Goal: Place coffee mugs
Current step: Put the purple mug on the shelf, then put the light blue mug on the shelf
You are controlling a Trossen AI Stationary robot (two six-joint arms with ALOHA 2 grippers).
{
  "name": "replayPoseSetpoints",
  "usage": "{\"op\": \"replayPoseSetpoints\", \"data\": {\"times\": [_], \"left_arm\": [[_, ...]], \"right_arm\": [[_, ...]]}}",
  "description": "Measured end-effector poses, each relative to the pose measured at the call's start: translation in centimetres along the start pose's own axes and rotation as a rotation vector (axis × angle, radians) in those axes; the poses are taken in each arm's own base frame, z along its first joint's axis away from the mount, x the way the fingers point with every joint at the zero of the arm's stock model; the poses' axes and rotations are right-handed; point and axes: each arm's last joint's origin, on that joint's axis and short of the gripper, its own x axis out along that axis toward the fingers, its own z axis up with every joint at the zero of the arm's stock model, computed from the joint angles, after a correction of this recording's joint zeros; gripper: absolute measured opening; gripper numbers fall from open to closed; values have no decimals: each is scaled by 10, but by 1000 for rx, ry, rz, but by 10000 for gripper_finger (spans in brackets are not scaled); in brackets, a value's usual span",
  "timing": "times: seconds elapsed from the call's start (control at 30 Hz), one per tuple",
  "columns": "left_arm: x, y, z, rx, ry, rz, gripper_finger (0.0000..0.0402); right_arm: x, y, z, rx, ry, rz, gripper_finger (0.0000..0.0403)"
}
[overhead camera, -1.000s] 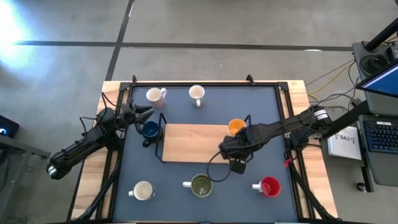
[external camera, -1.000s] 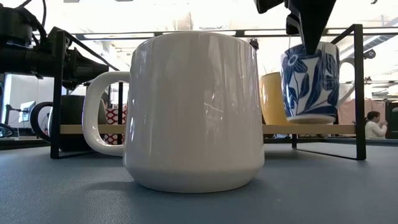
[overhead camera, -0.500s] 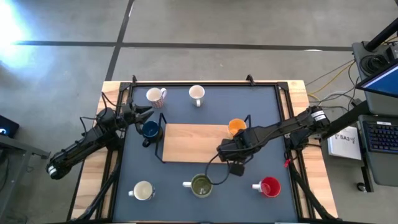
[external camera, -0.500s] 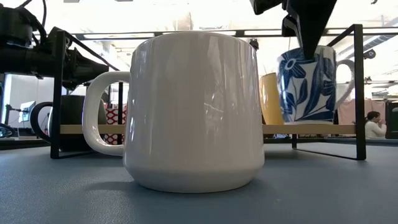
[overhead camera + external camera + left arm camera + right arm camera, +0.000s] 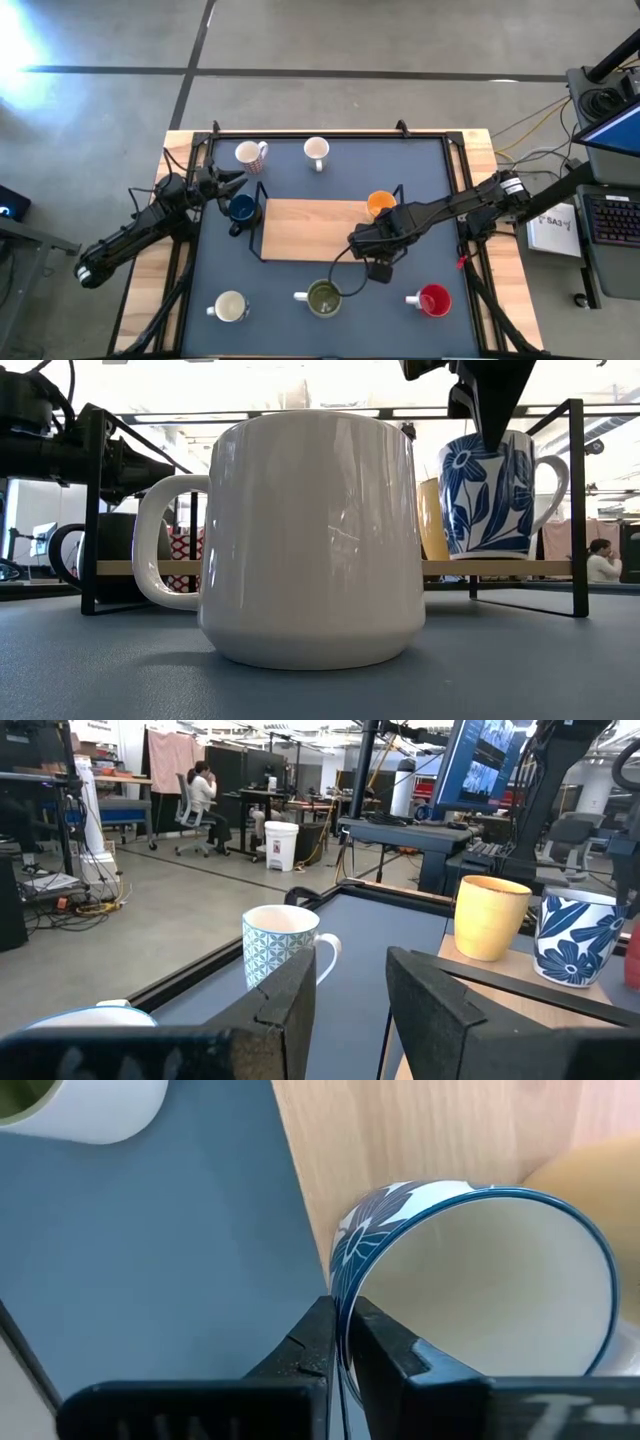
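A white mug with blue flowers (image 5: 490,495) stands upright on the wooden shelf board (image 5: 310,228), next to an orange mug (image 5: 380,204). My right gripper (image 5: 342,1320) points down over it and is shut on its rim; in the high view the arm hides this mug. My left gripper (image 5: 225,182) waits open and level at the table's left edge, beside a dark blue mug (image 5: 240,208). Other mugs stand on the grey table top: one white with reddish marks (image 5: 250,154), a white one (image 5: 316,150), a cream one (image 5: 230,306), an olive-lined one (image 5: 323,297) and a red one (image 5: 434,299). My right gripper pinches the flowered mug's rim (image 5: 345,1292), one finger inside the mug and one outside against the wall. The fingers (image 5: 490,425) come from above, pointing down, only their ends on the rim. The mug stands upright with its base on the board, its handle (image 5: 556,480) off to one side.
The board sits in a black metal frame (image 5: 575,510) with upright posts at its corners. The olive-lined mug, white outside (image 5: 310,540), fills the low view's middle. Wooden rails border the table top. A person (image 5: 205,795) sits at a desk far behind.
My right gripper has lowered the flowered mug: a second ago it hung tilted just above the board, and now it stands upright with its base on the board.
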Motion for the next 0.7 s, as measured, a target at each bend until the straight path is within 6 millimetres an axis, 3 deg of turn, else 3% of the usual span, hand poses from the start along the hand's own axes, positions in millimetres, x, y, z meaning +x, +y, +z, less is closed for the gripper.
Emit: {"op": "replayPoseSetpoints", "data": {"times": [0.27, 0.57, 0.7], "left_arm": [[0, 0, 0, 0, 0, 0, 107], [0, 0, 0, 0, 0, 0, 107], [0, 0, 0, 0, 0, 0, 107]], "right_arm": [[0, 0, 0, -1, 2, 5, 15], [-1, -1, -2, 3, 22, 2, 82], [-13, 0, -1, 3, 14, 9, 100]]}}
